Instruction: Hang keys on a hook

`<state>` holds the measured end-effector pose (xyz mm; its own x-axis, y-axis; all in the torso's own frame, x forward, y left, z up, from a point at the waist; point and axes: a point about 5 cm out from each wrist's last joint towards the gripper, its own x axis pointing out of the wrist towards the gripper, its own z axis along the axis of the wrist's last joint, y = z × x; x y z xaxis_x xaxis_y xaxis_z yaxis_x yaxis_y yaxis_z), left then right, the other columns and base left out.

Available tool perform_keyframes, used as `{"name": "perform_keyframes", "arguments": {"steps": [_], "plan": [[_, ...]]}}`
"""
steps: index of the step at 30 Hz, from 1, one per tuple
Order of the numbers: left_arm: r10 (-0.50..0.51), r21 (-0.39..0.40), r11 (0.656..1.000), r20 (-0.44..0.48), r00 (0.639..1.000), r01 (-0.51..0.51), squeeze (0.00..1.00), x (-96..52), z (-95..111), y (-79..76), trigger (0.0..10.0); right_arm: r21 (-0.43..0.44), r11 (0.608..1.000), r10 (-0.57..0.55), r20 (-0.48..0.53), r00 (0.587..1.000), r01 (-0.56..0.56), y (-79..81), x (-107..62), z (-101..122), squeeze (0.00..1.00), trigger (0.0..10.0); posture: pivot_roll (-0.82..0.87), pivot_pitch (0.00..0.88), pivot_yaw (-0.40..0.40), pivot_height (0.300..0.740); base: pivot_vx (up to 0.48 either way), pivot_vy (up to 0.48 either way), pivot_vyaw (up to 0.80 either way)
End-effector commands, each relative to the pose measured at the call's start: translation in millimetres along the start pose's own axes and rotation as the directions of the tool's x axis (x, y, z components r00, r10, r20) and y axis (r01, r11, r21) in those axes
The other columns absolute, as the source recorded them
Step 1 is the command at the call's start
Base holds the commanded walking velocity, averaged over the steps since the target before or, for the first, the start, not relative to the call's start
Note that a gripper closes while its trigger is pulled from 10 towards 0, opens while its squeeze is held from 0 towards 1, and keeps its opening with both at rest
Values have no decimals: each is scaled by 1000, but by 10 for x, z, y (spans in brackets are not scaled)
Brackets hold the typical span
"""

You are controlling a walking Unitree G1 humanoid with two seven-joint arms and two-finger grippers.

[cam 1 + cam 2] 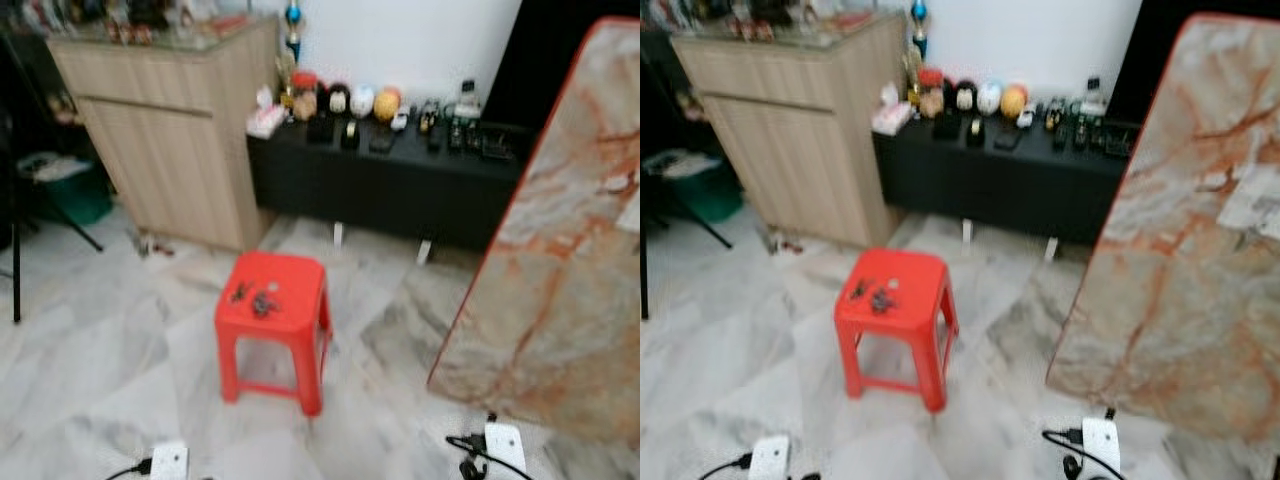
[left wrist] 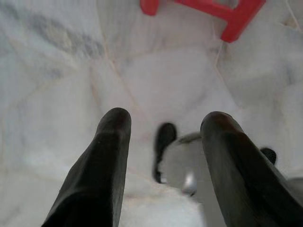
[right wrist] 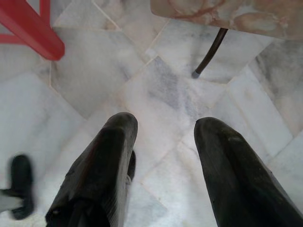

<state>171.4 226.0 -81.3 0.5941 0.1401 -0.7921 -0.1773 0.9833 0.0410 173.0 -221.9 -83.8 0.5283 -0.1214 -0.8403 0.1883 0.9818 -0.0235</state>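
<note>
- A red plastic stool (image 1: 272,322) stands on the pale marble floor (image 1: 90,370) in the middle of the room, in soft focus.
- The keys (image 1: 264,303) lie in a small dark bunch on the stool's seat, toward its left edge and slightly forward of centre; a second small dark piece (image 1: 239,292) lies just beside them, nearer that left edge. Detail is too blurred to tell more.
- Behind the stool, a low black cabinet (image 1: 400,185) runs along the white wall, its top crowded with round ornaments and small dark items.
- A light wooden cupboard (image 1: 165,130) stands to the left of the black cabinet, touching or nearly touching its end.
- A marble-patterned tabletop with a red edge (image 1: 560,260) fills the right side of the head views, tilted in frame, well apart from the stool.
- The left gripper (image 2: 165,137) hangs low over the floor, its two black fingers (image 2: 102,170) spread apart and holding nothing; the stool's red legs show at the far end of its view.
- The right gripper (image 3: 165,137) likewise hangs over the floor with fingers (image 3: 106,165) parted and empty; a red stool leg and a thin dark table leg (image 3: 210,47) lie beyond it.
- Both grippers are well apart from the keys.
</note>
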Motion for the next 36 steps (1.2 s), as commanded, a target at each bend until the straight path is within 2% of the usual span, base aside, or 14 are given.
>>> {"name": "perform_keyframes", "arguments": {"steps": [1, 12, 36], "plan": [[22, 3, 1000, -21, 1000, -22, 0, -17, -54, 79, 10000, 9, 1000, 16, 24, 1000, -16, 66, 12, 66, 0, 10000, 76, 0, -52, 740, 0, 352, 0], [41, -5, 999, -6, 999, -41, 0, -8, 20, 136, 10000, 27, 1000, 8, 36, 999, -9, 67, 15, 98, 0, 10000, 71, 0, -53, 740, 0, 355, 0], [59, -20, 998, -5, 998, -59, 0, -5, 26, 136, 10000, 32, 999, 17, 50, 999, -19, 69, 19, 144, 0, 10000, 59, 0, -60, 740, 0, 349, 0]]}}
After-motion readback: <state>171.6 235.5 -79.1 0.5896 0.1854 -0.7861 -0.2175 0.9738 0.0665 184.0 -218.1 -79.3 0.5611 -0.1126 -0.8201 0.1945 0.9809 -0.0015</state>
